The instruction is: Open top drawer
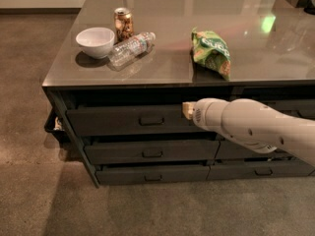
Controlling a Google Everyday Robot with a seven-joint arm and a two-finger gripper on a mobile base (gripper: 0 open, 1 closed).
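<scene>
Since my pincer (188, 110), clenched or not I cannot tell, sits at the right end of the top drawer (113, 122) under the desk (162, 69), I'd move left to its handle (151, 120), then pull straight.

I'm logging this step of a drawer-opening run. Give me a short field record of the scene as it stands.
top drawer: front showing, pull handle at centre, inside not visible
gripper: at the right end of the top drawer's front, right of the pull handle
cabinet top: white bowl, can, plastic bottle on its side, green snack bag
</scene>
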